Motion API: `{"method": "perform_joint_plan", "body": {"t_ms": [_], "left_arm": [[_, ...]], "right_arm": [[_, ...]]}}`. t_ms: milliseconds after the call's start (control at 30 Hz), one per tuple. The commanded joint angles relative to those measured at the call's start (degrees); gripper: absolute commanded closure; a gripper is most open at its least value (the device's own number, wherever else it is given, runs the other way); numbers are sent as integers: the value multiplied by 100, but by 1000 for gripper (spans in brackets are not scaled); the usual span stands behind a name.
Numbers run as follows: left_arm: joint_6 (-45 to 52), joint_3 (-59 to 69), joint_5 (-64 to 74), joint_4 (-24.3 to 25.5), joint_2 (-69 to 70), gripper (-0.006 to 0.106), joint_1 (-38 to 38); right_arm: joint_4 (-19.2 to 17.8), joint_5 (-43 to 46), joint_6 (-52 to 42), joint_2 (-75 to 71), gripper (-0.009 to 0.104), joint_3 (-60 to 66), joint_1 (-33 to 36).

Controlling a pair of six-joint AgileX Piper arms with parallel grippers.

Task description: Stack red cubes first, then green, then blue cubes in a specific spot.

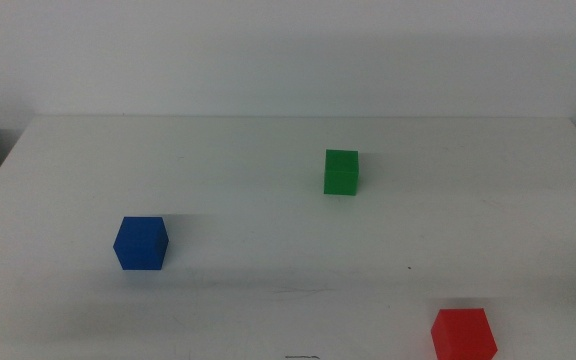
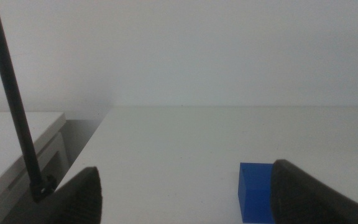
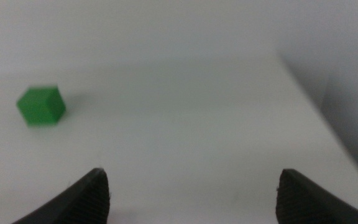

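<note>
green cube matte, mid-worktop | blue cube left of and nearer than green | red cube right of green, at near edge | left gripper jaws spread, blue cube just ahead | right gripper jaws spread, empty

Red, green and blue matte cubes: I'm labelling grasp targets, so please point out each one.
Small matte red cube (image 1: pixel 463 333), middle view, front face.
Small matte green cube (image 1: pixel 341 172), middle view, front face.
Small matte blue cube (image 1: pixel 140 244), middle view, front face.
</note>
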State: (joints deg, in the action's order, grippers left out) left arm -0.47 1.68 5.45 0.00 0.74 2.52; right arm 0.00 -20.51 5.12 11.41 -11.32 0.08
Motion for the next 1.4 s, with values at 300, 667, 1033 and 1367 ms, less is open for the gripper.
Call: {"method": "perform_joint_plan", "body": {"t_ms": [300, 667, 1033, 1367], "left_arm": [[-47, -16, -476, 0, 116, 10, -41], [-47, -16, -476, 0, 116, 10, -41], [-47, -16, -476, 0, 116, 10, -41], [-47, -16, -476, 0, 116, 10, -41]], "right_arm": [[435, -4229, -163, 3160, 1, -3166, -32], [573, -4301, -147, 3630, 1, -3210, -32], [866, -4560, 395, 4772, 7, -3754, 587], [0, -4043, 1923, 6178, 13, -4387, 2402]]}}
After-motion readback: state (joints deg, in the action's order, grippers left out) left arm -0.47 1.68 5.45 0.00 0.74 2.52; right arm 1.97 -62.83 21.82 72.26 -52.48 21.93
